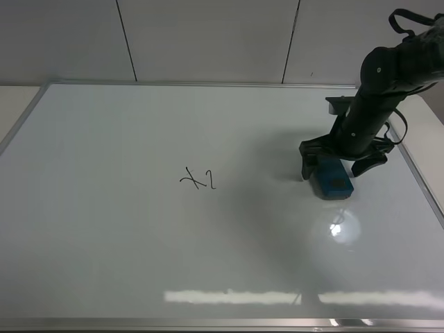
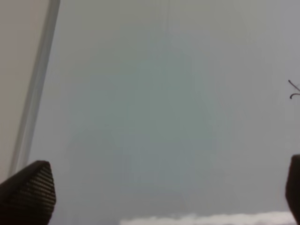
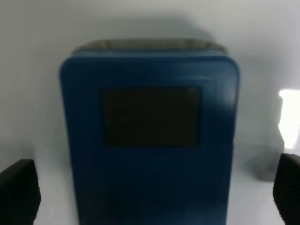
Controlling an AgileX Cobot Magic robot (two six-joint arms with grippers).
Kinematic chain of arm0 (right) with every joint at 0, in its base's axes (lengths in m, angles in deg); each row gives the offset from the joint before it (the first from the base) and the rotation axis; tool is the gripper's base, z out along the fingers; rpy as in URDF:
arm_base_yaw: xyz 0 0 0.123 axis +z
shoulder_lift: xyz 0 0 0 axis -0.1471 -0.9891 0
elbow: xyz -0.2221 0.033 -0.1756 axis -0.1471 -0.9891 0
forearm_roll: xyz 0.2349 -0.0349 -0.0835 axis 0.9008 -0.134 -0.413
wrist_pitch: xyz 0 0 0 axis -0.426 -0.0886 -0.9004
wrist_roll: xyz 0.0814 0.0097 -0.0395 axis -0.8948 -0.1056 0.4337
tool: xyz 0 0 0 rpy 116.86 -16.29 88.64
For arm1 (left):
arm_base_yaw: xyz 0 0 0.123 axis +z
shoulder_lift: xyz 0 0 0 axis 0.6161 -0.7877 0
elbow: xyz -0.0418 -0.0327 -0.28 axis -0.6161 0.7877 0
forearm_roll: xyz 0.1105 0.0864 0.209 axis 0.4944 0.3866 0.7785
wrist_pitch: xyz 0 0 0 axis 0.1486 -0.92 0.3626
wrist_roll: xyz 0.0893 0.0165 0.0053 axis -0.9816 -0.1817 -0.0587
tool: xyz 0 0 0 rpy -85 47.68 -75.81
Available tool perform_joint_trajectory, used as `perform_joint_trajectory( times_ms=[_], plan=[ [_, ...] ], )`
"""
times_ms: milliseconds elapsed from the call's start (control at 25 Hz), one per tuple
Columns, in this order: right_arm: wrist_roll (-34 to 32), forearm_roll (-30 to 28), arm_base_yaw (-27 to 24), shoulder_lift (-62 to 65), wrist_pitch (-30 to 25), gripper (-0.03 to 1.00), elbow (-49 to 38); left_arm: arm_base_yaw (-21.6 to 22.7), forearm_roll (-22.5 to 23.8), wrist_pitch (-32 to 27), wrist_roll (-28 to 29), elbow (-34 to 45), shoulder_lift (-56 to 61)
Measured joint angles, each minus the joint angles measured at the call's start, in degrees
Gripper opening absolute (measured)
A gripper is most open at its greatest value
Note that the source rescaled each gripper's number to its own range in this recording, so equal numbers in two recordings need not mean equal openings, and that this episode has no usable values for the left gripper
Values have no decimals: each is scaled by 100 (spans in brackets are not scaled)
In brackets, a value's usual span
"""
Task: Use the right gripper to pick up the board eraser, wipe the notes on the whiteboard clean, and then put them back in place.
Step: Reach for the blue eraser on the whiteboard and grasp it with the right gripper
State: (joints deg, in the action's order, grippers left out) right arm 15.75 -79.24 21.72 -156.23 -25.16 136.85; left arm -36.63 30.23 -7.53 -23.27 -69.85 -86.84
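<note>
Teal-blue board eraser (image 1: 331,177) lies flat on the right side of the whiteboard (image 1: 104,243), long axis running near to far, squarely between your right gripper's (image 1: 336,168) wide-spread, empty fingers (image 3: 18,192), with the notes (image 1: 200,179) well off to its left.

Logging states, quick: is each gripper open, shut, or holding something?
Black two-fingered left gripper: open, empty.
Black two-fingered right gripper: open, straddling the teal-blue rectangular board eraser.
</note>
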Motion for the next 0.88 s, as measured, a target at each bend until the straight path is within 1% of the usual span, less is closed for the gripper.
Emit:
perform_joint_trajectory(
  times_ms=[120,160,200,240,320,360,400,680,880],
  plan=[
    [0,0,7,0,0,99,0,0,0,0,0,0,0],
    [0,0,7,0,-5,93,0,0,0,0,0,0,0],
    [0,0,7,0,-35,82,0,0,0,0,0,0,0],
    [-6,0,7,0,-78,61,0,0,0,0,0,0,0],
    [-123,0,7,0,-229,0,0,0,0,0,0,0,0],
    [-158,-25,7,0,-283,7,0,0,0,0,0,0,0],
    [-187,-41,13,0,-314,4,0,0,0,0,0,0,0],
    [-205,-138,13,0,-460,4,2,0,0,0,0,0,0],
    [-205,-315,171,12,-860,4,227,0,0,0,0,0,0]
  ],
)
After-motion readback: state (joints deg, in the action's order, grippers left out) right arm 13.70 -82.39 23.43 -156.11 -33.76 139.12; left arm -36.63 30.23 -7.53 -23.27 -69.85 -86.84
